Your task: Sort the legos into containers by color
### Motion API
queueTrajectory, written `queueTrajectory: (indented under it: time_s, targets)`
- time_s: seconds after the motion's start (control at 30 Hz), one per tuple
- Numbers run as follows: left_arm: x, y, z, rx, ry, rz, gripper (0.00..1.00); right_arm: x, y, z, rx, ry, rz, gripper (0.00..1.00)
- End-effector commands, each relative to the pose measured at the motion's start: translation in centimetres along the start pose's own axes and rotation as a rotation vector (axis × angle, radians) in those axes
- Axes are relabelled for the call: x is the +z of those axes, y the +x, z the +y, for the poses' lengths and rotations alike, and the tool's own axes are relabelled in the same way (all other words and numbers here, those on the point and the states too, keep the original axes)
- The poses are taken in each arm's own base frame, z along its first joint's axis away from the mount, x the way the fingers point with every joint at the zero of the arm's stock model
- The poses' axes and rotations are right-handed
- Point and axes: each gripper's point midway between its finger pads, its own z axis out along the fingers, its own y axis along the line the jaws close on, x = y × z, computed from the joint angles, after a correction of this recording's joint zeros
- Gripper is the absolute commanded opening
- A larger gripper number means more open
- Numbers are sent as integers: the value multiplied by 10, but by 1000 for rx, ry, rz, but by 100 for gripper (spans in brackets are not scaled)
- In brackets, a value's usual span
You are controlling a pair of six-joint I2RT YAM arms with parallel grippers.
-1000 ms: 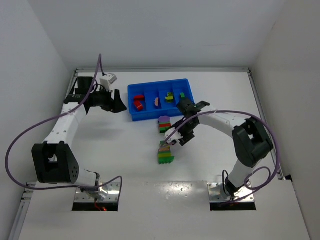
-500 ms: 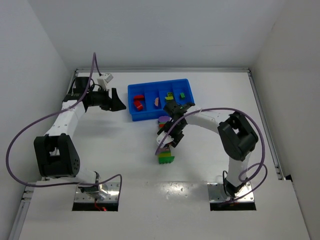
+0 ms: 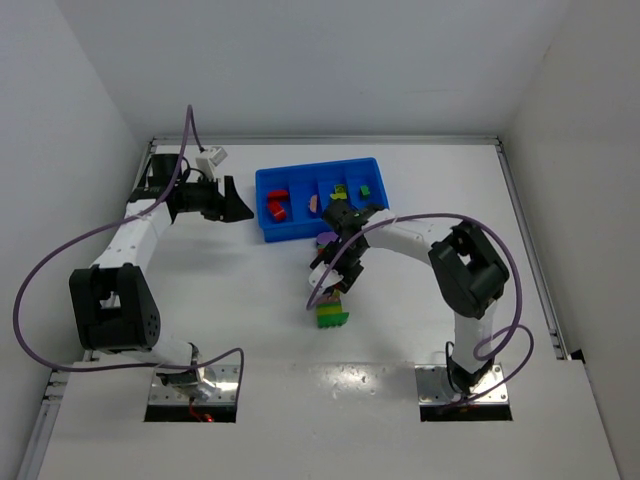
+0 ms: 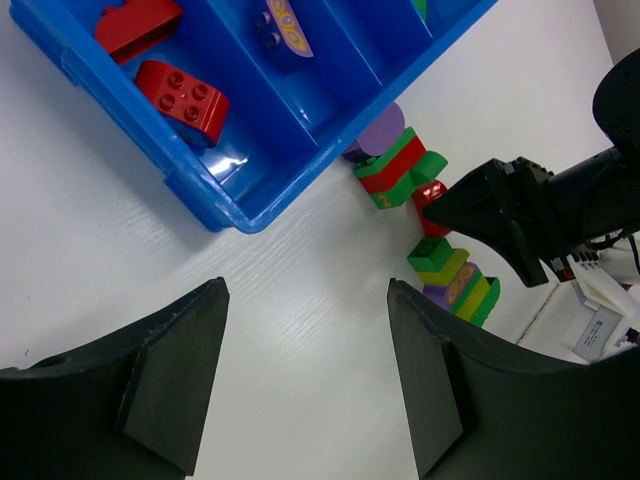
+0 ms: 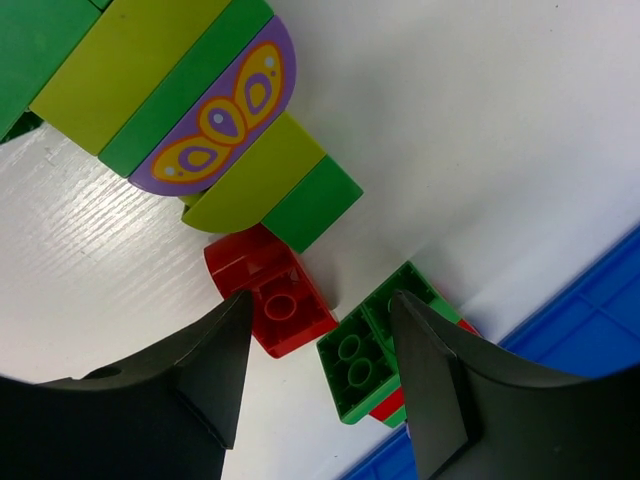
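My right pincer [image 5: 320, 330] hangs wide over the small red plastic brick [image 5: 270, 300]. Closing here could also catch the green plastic brick [image 5: 362, 355] just beside it.

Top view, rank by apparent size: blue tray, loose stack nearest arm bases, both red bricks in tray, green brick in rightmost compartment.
1. blue tray
2. loose stack
3. far red brick and near red brick: look alike, not ranked
4. green brick

We've just got a white table [image 3: 250, 300] here, boxed in by plain white walls [image 3: 300, 60] on three sides.
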Motion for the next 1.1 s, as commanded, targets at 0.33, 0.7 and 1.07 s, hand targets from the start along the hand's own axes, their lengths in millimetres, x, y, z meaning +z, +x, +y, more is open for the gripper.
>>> queueTrajectory:
  time_s: [0.33,0.7,1.07]
  targets:
    - [-2,-11,-3,14,29,-43,70,-11,-10,21,-15,-14,-19,58]
    - [-5,-16,-7,17,28,-61,70,-17,-12,26,-6,-16,-9,48]
    - [-4,-12,-6,10,28,-55,70,-10,-11,50,48,-69,-3,62]
